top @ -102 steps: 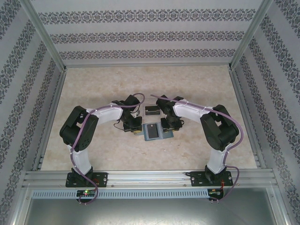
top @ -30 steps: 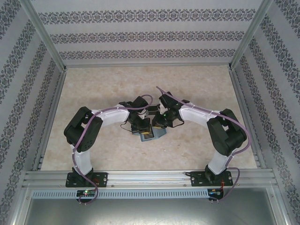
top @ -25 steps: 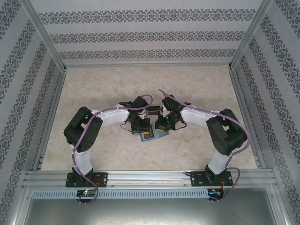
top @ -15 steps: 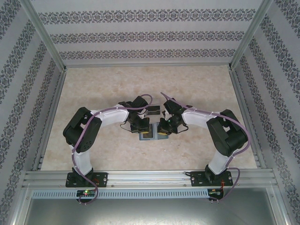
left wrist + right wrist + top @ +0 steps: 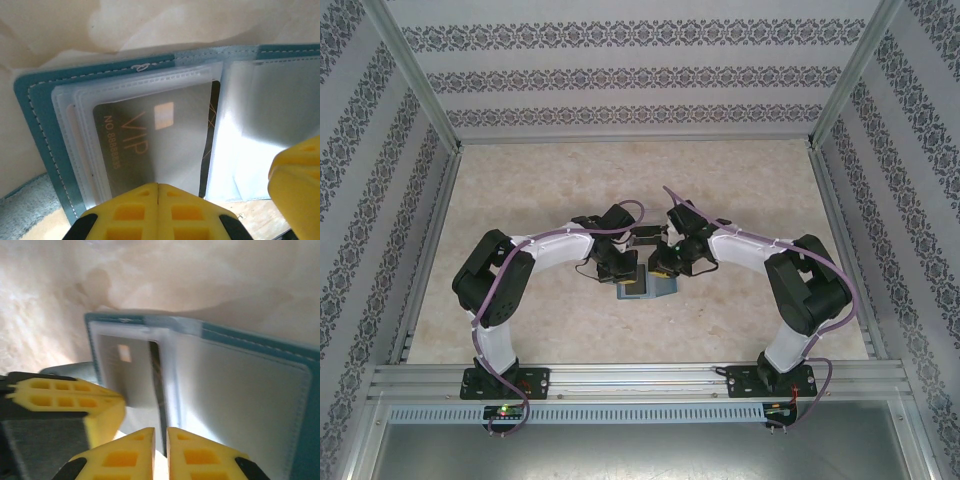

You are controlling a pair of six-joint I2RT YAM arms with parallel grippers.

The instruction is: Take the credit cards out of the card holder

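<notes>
The teal card holder (image 5: pixel 646 290) lies open on the table between both grippers, its clear sleeves facing up (image 5: pixel 35 130) (image 5: pixel 250 385). A dark credit card (image 5: pixel 150 145) printed "VIP" sits in the left-hand sleeve, and its right edge pokes out as a dark strip (image 5: pixel 155 375). My left gripper (image 5: pixel 623 272) (image 5: pixel 157 186) is shut on the near edge of that sleeve half. My right gripper (image 5: pixel 663 270) (image 5: pixel 160 432) holds its fingers a narrow gap apart around the near end of the exposed dark strip. The pale card is hidden, apart from perhaps a pinkish sliver under the sleeves.
A small dark box (image 5: pixel 645 236) sits just behind the two grippers. A blue-grey rounded piece (image 5: pixel 22 212) lies beside the holder's left edge. Patterned walls and aluminium rails (image 5: pixel 430 250) enclose the marbled table.
Both grippers closed in on the holder from either side. The holder tipped up about a second ago and its right half now slants up a little. The right gripper shifted slightly left onto the card's edge.
</notes>
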